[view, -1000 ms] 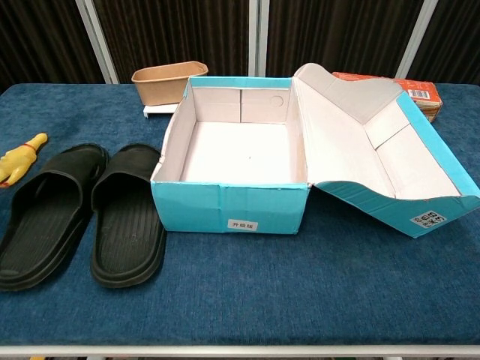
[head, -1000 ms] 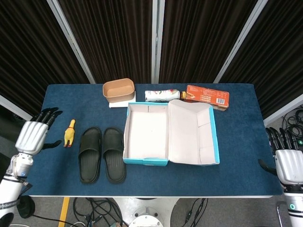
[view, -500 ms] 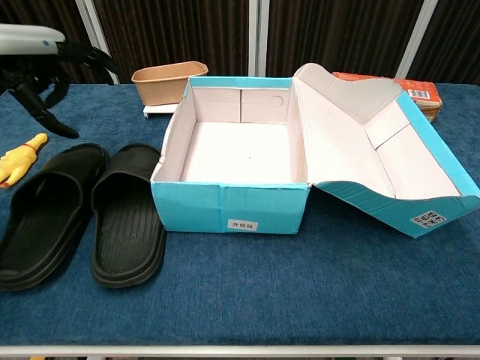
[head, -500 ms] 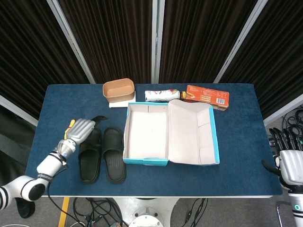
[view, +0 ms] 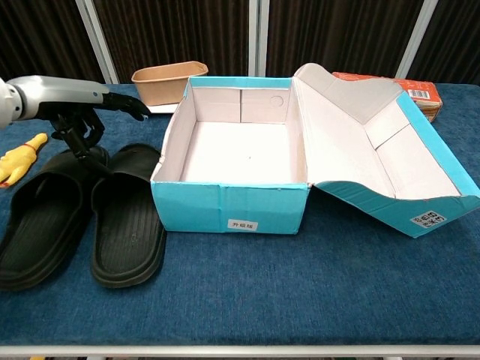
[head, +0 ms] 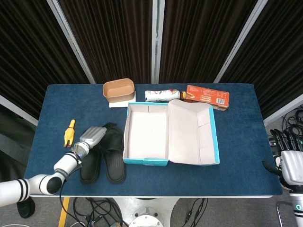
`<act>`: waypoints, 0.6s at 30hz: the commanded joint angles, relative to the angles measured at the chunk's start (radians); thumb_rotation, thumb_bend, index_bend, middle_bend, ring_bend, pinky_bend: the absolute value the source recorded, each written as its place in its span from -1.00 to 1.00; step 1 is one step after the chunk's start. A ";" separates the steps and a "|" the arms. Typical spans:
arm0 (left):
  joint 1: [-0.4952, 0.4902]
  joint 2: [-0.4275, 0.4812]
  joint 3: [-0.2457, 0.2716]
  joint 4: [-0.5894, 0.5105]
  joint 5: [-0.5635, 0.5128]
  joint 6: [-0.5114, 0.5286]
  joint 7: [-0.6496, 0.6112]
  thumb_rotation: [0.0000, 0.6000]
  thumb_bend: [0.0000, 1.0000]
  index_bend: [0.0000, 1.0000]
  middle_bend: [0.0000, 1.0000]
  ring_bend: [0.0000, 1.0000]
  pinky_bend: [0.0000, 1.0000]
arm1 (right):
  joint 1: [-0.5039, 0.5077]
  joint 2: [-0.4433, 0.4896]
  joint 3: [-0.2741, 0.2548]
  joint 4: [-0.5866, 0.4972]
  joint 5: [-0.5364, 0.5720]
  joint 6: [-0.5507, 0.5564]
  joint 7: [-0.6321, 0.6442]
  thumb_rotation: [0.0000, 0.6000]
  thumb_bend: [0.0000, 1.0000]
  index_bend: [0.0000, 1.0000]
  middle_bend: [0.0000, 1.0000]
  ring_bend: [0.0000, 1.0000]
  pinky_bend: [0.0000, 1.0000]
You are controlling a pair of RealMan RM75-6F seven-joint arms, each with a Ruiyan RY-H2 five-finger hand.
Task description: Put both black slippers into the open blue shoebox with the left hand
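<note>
Reaching: our left hand [head: 92, 135] hangs over the slippers [head: 102, 156], lower left, fingers apart, holding nothing.
Box [head: 168, 135]: open, middle.
Right hand [head: 291, 163]: lower right, holding nothing.

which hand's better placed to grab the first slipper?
Left. The left hand hovers right over the black slippers, fingers reaching forward and slightly down. The right hand sits off the table's far right edge.

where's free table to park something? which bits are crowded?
Free: bare cloth right of the shoebox lid; front strip before it; far-left corner beyond the rubber chicken. Crowded: back edge with bowl, bottle, orange box; left hand over slippers.
</note>
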 commanded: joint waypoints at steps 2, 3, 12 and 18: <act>-0.045 -0.032 0.033 0.033 -0.084 0.011 0.049 1.00 -1.00 -0.87 -0.91 0.39 0.75 | -0.002 0.001 -0.002 0.006 0.003 -0.002 0.007 1.00 -0.85 -0.89 -0.86 -1.00 -0.88; -0.054 -0.036 0.042 0.038 -0.105 0.008 0.058 1.00 -1.00 -0.87 -0.91 0.39 0.75 | -0.003 0.001 -0.002 0.007 0.004 -0.003 0.010 1.00 -0.85 -0.89 -0.86 -1.00 -0.88; -0.109 -0.088 0.084 0.109 -0.220 -0.006 0.091 1.00 -1.00 -0.87 -0.91 0.39 0.76 | -0.002 -0.002 -0.005 0.017 0.006 -0.010 0.022 1.00 -0.85 -0.89 -0.86 -1.00 -0.88; -0.123 -0.119 0.095 0.170 -0.253 -0.031 0.065 1.00 -1.00 -0.50 -0.53 0.55 0.80 | -0.006 -0.006 -0.005 0.021 0.009 -0.007 0.028 1.00 -0.85 -0.89 -0.86 -1.00 -0.88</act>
